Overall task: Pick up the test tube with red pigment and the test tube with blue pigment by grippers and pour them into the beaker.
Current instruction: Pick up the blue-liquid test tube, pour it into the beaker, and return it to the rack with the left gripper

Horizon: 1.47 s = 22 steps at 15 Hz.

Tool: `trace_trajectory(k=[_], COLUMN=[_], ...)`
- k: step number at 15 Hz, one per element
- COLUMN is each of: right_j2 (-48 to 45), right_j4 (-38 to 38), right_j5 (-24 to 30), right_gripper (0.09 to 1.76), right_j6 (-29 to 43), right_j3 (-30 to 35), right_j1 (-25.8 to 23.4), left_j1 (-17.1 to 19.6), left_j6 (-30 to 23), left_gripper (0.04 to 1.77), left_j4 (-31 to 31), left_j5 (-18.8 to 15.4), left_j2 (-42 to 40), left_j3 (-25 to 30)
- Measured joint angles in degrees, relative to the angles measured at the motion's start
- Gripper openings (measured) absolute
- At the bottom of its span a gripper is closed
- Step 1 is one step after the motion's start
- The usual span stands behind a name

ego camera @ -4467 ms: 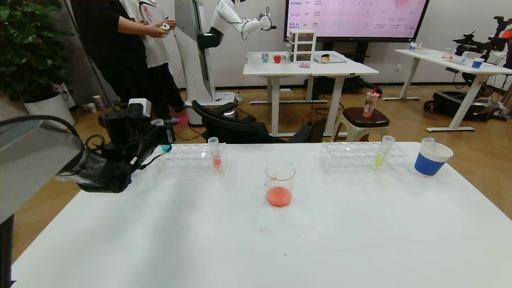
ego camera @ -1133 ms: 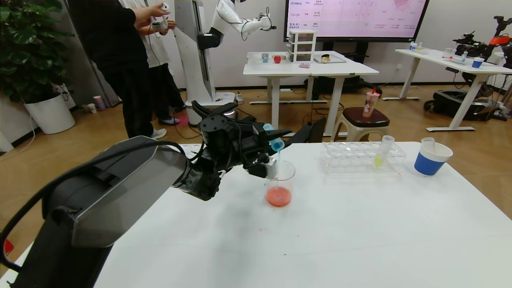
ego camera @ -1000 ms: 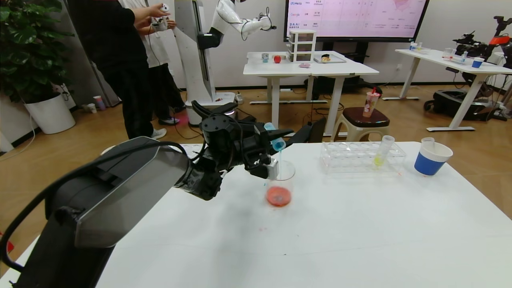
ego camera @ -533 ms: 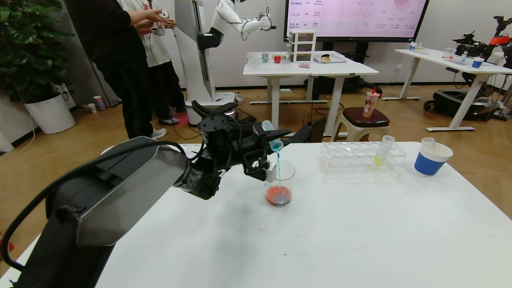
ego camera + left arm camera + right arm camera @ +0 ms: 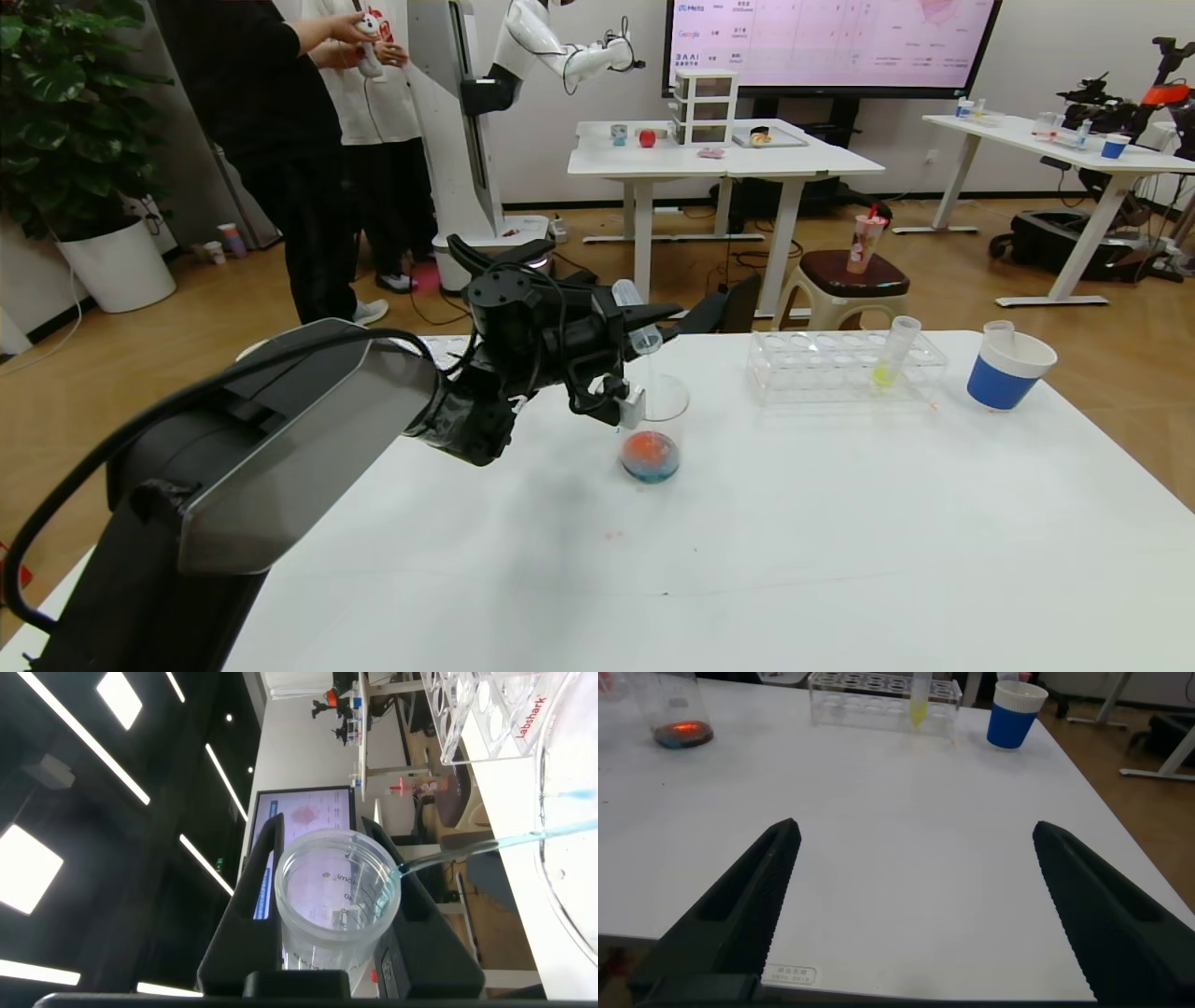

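Head view: the black 2-fingered left gripper (image 5: 627,329) pinches the slim clear test tube with blue pigment (image 5: 635,322), tipped mouth-down over the small clear flared-rim beaker (image 5: 653,427) near the table's far edge. The tube looks nearly drained, so this is the end of the blue pour; next, tilt it upright and rack it. The right gripper (image 5: 913,896) hangs spread near the front-right corner.

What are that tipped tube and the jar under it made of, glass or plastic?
The test tube with blue pigment, held tilted in the left gripper, looks like clear, slightly cloudy plastic; its thick moulded rim shows in the wrist view. The beaker is fully see-through and glossy with a thin flared rim; glass or clear plastic, I cannot tell which.
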Motion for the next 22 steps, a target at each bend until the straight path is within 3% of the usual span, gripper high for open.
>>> trace_trajectory(k=[8, 13, 14, 16, 22], right_j2=[0.0, 0.0, 0.0, 0.0, 0.0], right_j4=[0.0, 0.0, 0.0, 0.0, 0.0], right_j5=[0.0, 0.0, 0.0, 0.0, 0.0], right_gripper=[1.74, 1.74, 1.74, 1.74, 1.74], right_j6=[0.0, 0.0, 0.0, 0.0, 0.0], right_j3=[0.0, 0.0, 0.0, 0.0, 0.0], right_j1=[0.0, 0.0, 0.0, 0.0, 0.0], left_j1=[0.1, -0.1, -0.1, -0.1, 0.2], left_j6=[-1.8, -13.7, -17.6, -27.9, -55.0], left_gripper=[0.53, 0.53, 0.53, 0.53, 0.53], left_j4=[-0.1, -1.3, -3.1, -7.9, -12.2], left_j5=[-0.6, 0.7, 2.5, 9.8, 39.3], left_j2=[0.0, -0.8, -1.3, -2.7, -9.5], left_j3=[0.5, 0.4, 0.3, 0.8, 4.6])
